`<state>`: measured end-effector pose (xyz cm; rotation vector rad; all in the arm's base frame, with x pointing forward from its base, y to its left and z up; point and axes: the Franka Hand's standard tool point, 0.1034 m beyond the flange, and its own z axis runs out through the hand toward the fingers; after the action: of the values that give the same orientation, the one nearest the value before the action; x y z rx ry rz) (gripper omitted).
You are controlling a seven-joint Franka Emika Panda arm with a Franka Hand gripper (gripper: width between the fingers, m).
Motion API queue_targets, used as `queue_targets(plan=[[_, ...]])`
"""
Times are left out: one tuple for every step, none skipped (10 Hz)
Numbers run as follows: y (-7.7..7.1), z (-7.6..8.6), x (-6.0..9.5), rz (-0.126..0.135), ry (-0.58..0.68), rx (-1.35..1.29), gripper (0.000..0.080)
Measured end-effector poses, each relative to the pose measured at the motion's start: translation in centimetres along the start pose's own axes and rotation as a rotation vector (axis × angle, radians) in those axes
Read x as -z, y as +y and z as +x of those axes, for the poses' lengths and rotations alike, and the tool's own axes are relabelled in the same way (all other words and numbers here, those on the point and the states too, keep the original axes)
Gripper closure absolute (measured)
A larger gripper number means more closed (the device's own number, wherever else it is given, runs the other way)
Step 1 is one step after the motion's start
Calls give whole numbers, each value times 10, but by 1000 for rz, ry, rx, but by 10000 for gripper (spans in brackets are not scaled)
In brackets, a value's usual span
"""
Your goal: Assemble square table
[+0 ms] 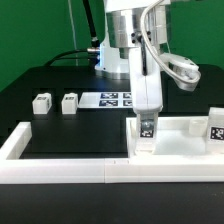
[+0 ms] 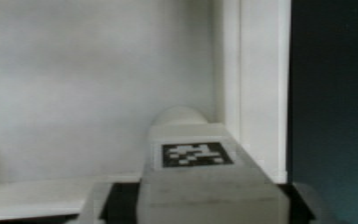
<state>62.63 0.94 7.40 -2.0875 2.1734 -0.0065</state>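
**A:** Over the corner of the table top [image 1: 185, 137] nearest the exterior view's left, the gripper [image 1: 147, 112] hangs straight down with a leg [image 1: 147, 132] under it. Are the jaws really on it?

**B:** I'd say so. They are pinching the leg by its upper part, and its tag faces the exterior camera. From the wrist view the leg [image 2: 197, 160] runs out toward the tray floor, close beside the raised rim [image 2: 229, 80].

**A:** And the socket?

**B:** It is hidden beneath the leg in both views (so I cannot tell whether the tip is seated or only hovering). My judgement is that the step in hand is fitting this leg into that corner socket.

**A:** How would you do it well?

**B:** Hold the leg upright and centre it over the socket before any push. Then go down slowly. If it binds off-centre, lift and re-aim rather than force it, since a sideways shove could slide the top against the border rail [image 1: 70, 170] just in front of it. Let go only once the leg stands by itself.

**A:** How much is left?

**B:** Plenty, I reckon. Two leg blocks [image 1: 41, 102] [image 1: 69, 101] wait on the counter [image 1: 80, 130] near the marker board [image 1: 115, 98]. Another leg [image 1: 215, 125] stands at the exterior view's right.
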Motion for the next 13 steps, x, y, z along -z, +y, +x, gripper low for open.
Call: queue_targets(plan=[[0, 0, 0, -1, 0, 27, 508], [1, 2, 0, -6, 12, 148, 402], [1, 4, 0, -16, 31, 378, 267], [0, 5, -1, -25, 41, 602, 267], [0, 9, -1, -27, 37, 726, 172], [0, 9, -1, -27, 37, 758, 156], [0, 9, -1, -28, 37, 804, 156], [-1, 9, -1, -34, 46, 922, 151], [-4, 1, 0, -47, 87, 1127, 151], [-5, -4, -1, -44, 98, 1271, 151], [-5, 0, -1, -45, 97, 1265, 151], [-5, 1, -1, -45, 97, 1259, 151], [-5, 0, -1, -44, 97, 1241, 253]])
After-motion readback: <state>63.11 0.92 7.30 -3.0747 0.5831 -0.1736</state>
